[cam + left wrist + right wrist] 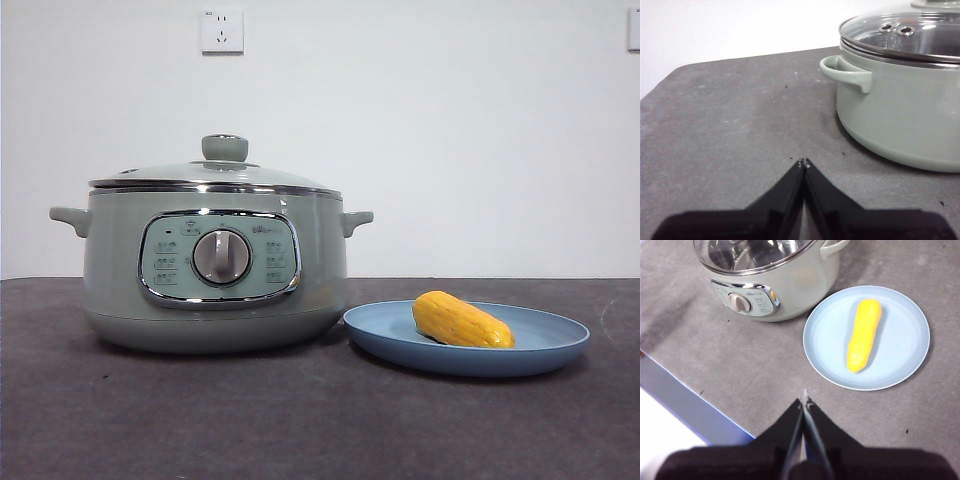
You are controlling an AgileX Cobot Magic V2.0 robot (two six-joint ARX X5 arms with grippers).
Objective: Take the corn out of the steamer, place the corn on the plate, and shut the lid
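Front view: corn (462, 320) lies on the plate (540, 355), just right of the steamer (215, 265), whose lid (215, 172) is on. Both the left gripper (803, 162) and right gripper (805, 401) hang with jaws pressed together, empty, above the table (730, 125).

Nothing here can actually be read. The steamer (215, 265) has a control panel (219, 257) with small printed markings around the silver dial (221, 257), and what looks like a short brand mark just above and to the right of it, but all of it is too small and blurred to make out. The wall socket (222, 30) shows only tiny illegible specks.
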